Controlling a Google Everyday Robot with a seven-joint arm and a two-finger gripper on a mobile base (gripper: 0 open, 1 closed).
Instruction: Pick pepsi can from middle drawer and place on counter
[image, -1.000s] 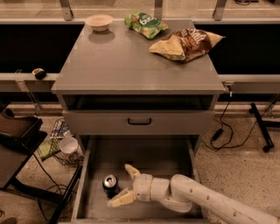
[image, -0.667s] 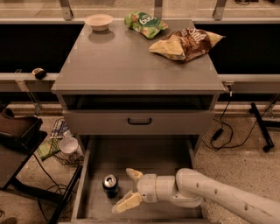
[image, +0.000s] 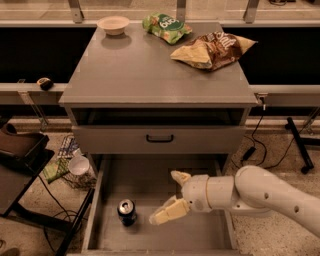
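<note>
The gripper (image: 172, 196) is wide open above the drawer (image: 145, 182); it should move left and down around the can (image: 126, 212), then close gently.

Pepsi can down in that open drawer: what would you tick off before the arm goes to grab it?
1. Drawer pulled out, can exposed from above: ok.
2. Pepsi can upright, nothing on or against it: ok.
3. Gripper open, fingers spread wide: ok.
4. Gripper around the can: not ok. It hovers above the drawer to the can's right, apart from it.
5. Bare spot on the counter for the can: ok. The bowl, green bag and brown bag lie toward the back.
6. Room to lift past the shut drawer front above: cannot tell.
</note>
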